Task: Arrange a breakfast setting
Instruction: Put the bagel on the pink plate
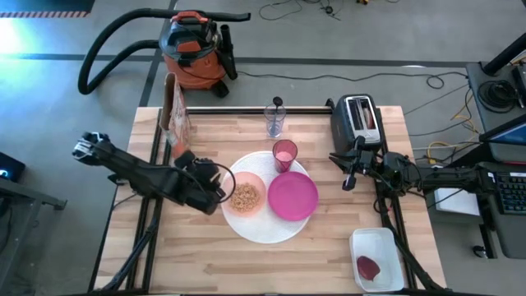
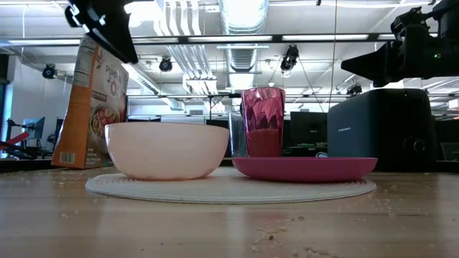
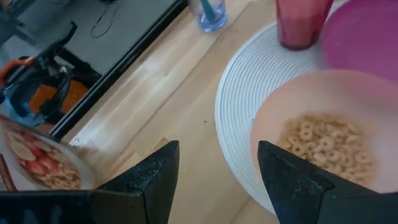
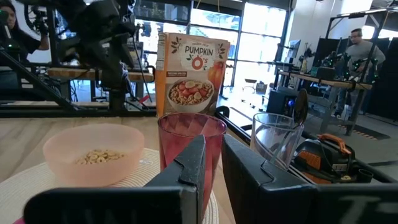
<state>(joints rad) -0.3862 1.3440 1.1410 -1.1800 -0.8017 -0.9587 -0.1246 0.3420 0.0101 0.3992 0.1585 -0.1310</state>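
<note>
A large white placemat (image 1: 267, 224) lies mid-table. On it rest a pale pink bowl (image 1: 245, 197) holding cereal rings and a magenta plate (image 1: 292, 196). A translucent pink cup (image 1: 284, 154) stands at the white placemat's far rim. Beyond the cup stands a clear glass (image 1: 274, 122) with a teal spoon (image 3: 210, 7) in it. My left gripper (image 3: 214, 180) hovers open just left of the bowl, with nothing between its fingers. My right gripper (image 1: 349, 177) waits shut at the table's right, pointing level toward the cup (image 4: 189, 143).
A cereal box (image 1: 174, 111) stands upright at the far left of the table. A black toaster (image 1: 359, 119) sits at the far right, and a white tray (image 1: 378, 259) with a red item lies at the near right. An orange shop vacuum (image 1: 193, 49) stands beyond the far edge.
</note>
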